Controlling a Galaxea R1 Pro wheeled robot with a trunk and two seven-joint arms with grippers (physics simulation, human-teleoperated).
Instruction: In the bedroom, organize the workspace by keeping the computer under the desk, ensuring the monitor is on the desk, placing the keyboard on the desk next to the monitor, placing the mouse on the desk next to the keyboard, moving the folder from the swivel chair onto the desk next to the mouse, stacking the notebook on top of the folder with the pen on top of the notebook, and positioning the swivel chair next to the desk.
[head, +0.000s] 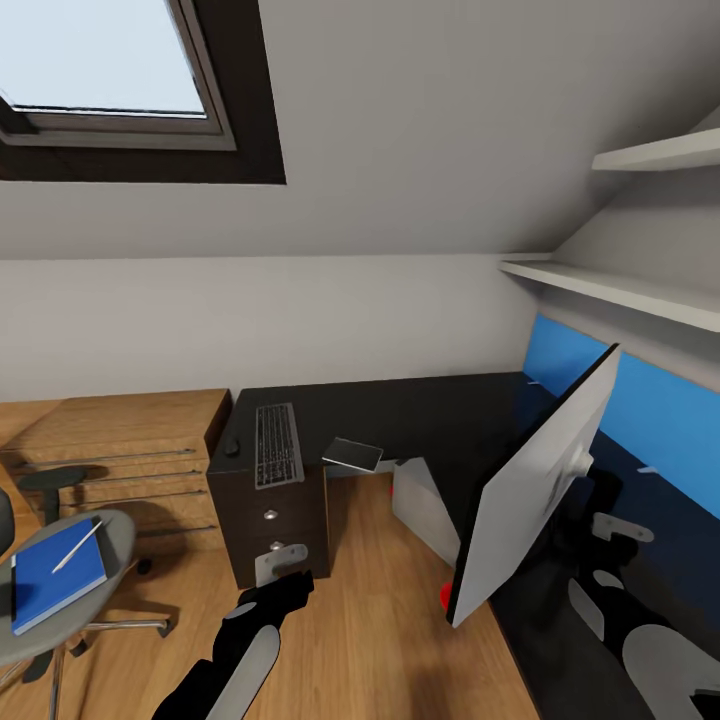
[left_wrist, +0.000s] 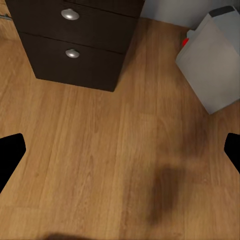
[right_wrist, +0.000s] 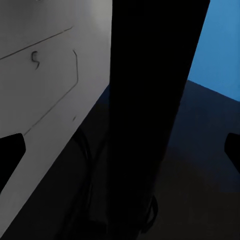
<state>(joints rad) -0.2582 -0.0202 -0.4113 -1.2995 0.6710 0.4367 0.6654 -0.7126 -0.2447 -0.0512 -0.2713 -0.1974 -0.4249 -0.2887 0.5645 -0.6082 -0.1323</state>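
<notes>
The counter is an L with a glossy black top, one leg along the back wall and one along the right wall under a blue panel. The keyboard lies at the left end of the back leg, over the drawer unit, with the mouse just beside it near the left edge. A small grey flat thing hangs over the front edge a bit further right (can't tell what it is). The monitor stands on the right leg, tilted, silver-white back facing the room.

The chair sits on the wood floor well left of the counter, in front of a wooden cabinet. The folder lies on its seat and the pen rests on top of the folder.

A white box is on the floor under the counter.

Left fingers are spread wide over bare floor near the drawers, holding nothing. Right fingers are spread too, with the monitor's black stand running between them, no contact that I can see
</notes>
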